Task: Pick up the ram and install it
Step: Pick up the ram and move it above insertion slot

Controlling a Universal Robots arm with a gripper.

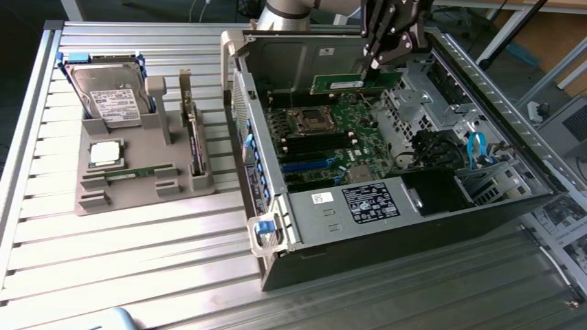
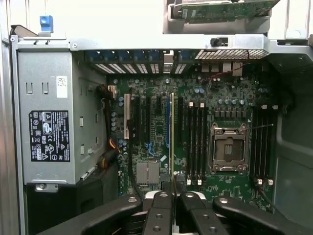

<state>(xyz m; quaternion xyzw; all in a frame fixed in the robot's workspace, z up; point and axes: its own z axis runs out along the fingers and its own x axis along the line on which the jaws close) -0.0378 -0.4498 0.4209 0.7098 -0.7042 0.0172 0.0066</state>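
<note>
Fingers (image 2: 157,215) are clenching the ram (image 1: 353,84), holding it edge-down above the motherboard (image 1: 341,141) inside the open computer case (image 1: 303,227), which is sitting on the bench (image 1: 137,247).

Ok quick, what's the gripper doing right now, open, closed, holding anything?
Gripper: jaws closed on the ram, holding it above the motherboard.
</note>
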